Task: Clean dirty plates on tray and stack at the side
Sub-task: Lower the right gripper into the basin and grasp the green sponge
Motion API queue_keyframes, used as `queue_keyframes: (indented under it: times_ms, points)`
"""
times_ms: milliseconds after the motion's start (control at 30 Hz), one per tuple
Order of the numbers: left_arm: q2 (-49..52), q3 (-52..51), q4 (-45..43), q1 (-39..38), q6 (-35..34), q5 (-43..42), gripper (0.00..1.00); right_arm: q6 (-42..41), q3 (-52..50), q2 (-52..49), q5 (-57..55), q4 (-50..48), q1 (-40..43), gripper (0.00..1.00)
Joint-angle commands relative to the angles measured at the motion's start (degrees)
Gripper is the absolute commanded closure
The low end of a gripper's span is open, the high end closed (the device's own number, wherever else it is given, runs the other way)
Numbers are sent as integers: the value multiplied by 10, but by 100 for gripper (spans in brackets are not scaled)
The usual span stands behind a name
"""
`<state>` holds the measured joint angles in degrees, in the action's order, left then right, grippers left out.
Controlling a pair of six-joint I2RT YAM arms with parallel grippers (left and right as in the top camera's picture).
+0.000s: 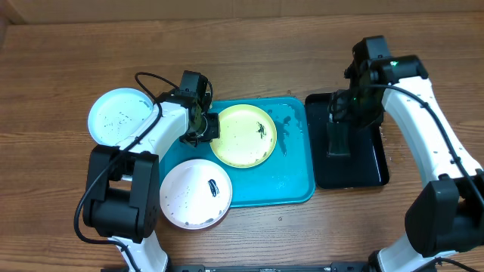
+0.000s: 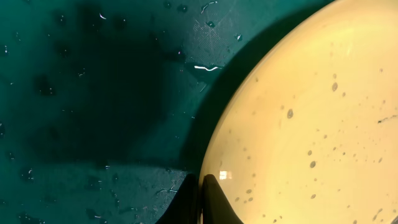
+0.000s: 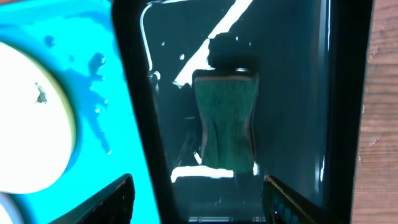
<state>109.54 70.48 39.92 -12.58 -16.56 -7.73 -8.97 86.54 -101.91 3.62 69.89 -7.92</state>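
Note:
The lime-green plate lies on the turquoise tray, a dark smear right of its centre. My left gripper is shut on this plate's left rim; in the left wrist view its gripper pinches the edge of the yellowish plate. The white plate, also smeared, overlaps the tray's front-left corner. A teal-rimmed plate sits on the table to the left. My right gripper hangs open over the black tray, its gripper just short of a green sponge.
The black tray stands right beside the turquoise tray, and its wet floor holds only the sponge. Water drops lie on the turquoise tray near its right side. Bare wooden table surrounds both trays.

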Motion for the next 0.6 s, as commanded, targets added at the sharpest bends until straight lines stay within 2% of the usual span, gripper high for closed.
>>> queue_keyframes:
  times_ms: [0,233,433,567]
  points:
    - [-1,-10,-1,-2,-3,11,96,0,-52,-1,-19,-38,-1,33]
    - [-1,-10,-1,-2,-3,11,96,0,-169,-1,-38,-184,-1,37]
    - [-1,-10,-1,-2,-3,11,95,0,-238,-1,-38,-263,-1,39]
    - [-1,-10,-1,-2,-3,11,96,0,-255,-1,-37,-280,-1,50]
